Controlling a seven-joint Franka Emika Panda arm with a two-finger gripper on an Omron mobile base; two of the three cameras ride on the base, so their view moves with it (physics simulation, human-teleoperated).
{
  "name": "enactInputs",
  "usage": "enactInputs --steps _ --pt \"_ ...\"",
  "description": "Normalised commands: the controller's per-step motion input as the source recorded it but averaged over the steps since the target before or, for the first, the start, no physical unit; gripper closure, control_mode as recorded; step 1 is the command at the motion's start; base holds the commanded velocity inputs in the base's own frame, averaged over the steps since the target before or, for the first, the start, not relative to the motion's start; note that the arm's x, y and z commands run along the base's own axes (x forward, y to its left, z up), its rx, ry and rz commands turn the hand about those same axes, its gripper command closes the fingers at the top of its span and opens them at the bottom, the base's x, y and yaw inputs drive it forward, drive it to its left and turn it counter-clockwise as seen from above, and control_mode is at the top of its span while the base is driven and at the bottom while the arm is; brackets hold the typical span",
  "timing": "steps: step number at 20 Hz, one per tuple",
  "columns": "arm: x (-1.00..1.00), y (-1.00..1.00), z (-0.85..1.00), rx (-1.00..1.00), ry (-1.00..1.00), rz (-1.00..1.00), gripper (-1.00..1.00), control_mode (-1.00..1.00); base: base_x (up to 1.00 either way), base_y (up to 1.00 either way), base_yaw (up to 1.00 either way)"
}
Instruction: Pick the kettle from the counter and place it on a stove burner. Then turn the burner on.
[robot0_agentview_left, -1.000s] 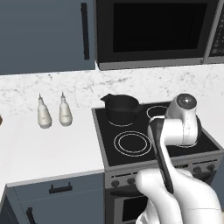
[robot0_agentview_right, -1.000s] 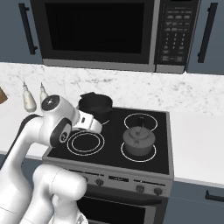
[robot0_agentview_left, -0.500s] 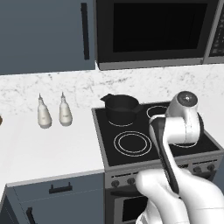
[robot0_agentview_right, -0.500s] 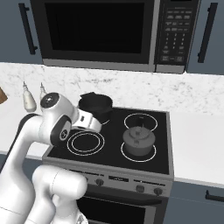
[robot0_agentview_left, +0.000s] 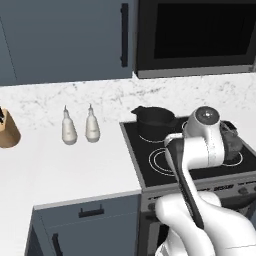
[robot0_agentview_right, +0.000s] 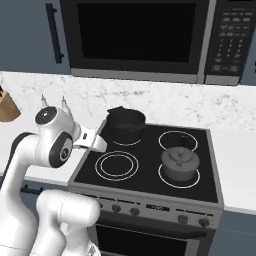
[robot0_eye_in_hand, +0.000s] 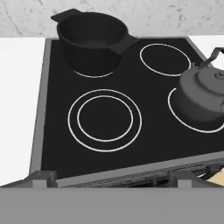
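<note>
No brand, label or readable writing shows anywhere; the microwave (robot0_agentview_right: 150, 40) has a keypad panel at its right, but the marks on it are too small to read.

The kettle (robot0_agentview_right: 179, 164) is a small, squat, dark-grey round vessel with a domed lid and a little knob on top. In the hand view the kettle (robot0_eye_in_hand: 205, 94) shows an arched handle rising over the lid. It stands upright on the stove burner (robot0_agentview_right: 179, 176), the front right ring of the black glass cooktop (robot0_agentview_right: 150, 172), with the thin white outline showing around its base. In the left base view the kettle (robot0_agentview_left: 231, 142) is mostly hidden behind the arm.

A wider dark pot (robot0_agentview_right: 126, 125) with two side handles sits on the back left ring. The front left ring (robot0_eye_in_hand: 105, 120), a double white circle, is bare, and so is the back right ring (robot0_eye_in_hand: 165, 59). A row of knobs (robot0_agentview_right: 125, 209) runs along the front of the range.

On the white counter (robot0_agentview_left: 65, 165) left of the cooktop stand two pale bottles (robot0_agentview_left: 80, 127) side by side, and a wooden knife block (robot0_agentview_left: 7, 132) further left.

The gripper (robot0_agentview_right: 94, 141) hangs over the cooktop's left edge, well apart from the kettle; whether its fingers are spread or closed cannot be told.
</note>
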Motion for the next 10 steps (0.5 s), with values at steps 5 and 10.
enactInputs --steps 5,10 --pt "0.00 0.00 0.00 0.00 0.00 0.00 -1.00 1.00 0.00 0.66 0.00" --pt "0.00 0.00 0.00 0.00 0.00 0.00 -1.00 -1.00 0.00 0.02 0.00"
